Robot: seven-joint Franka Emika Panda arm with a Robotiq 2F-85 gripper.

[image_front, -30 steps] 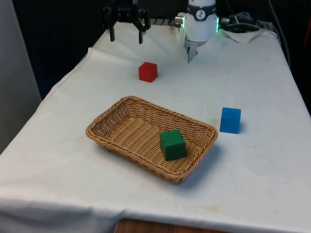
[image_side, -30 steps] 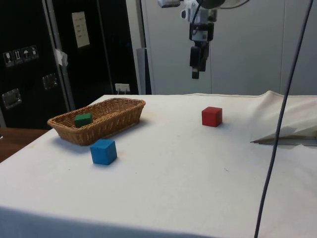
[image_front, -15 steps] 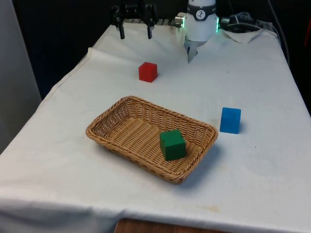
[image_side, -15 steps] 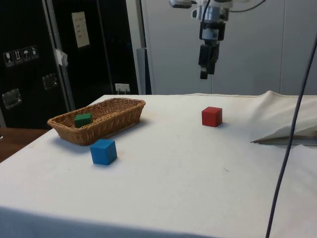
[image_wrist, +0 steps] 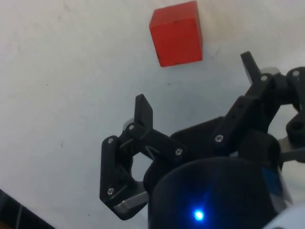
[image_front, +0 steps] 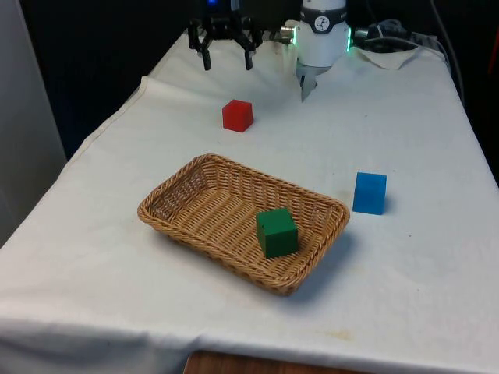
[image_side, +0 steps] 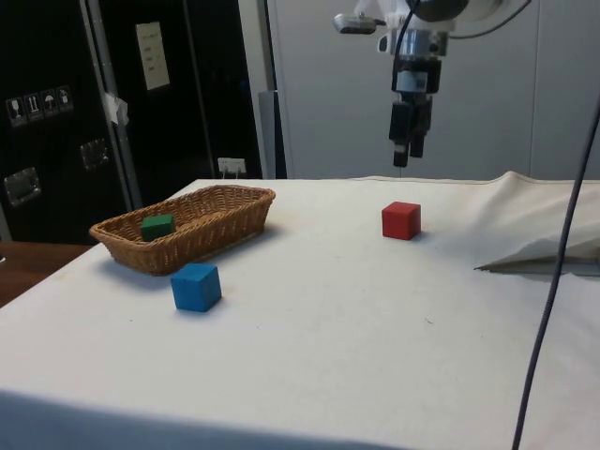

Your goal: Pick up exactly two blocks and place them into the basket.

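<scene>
**Open gripper hanging in the air near the red block, one block in the basket**

The gripper (image_front: 227,61) is hanging in the air with its two fingers (image_wrist: 143,110) spread wide and nothing between them. In the front view it is sitting beyond the red block (image_front: 237,115), towards the far end of the table (image_front: 405,312), and slightly to the front view's left of that block. In the side view the gripper (image_side: 407,159) is hovering well above the red block (image_side: 401,220), almost straight over it, with clear air between fingertips and block. From the wrist camera the red block (image_wrist: 176,33) is lying on the white cloth just beyond the spread fingertips, not between them and not touching either one.

The red block is resting flat on the cloth, well apart from the basket (image_front: 195,173), on the basket's far side in the front view. The woven basket (image_side: 246,200) is holding the green block (image_front: 277,231), which is lying inside near the corner closest to the blue block (image_front: 369,193). The green block (image_side: 157,226) is sitting low within the wicker wall. The blue block (image_side: 196,286) is standing on the cloth just beside the basket, outside its rim and not touching it, on the front view's right of it.
</scene>
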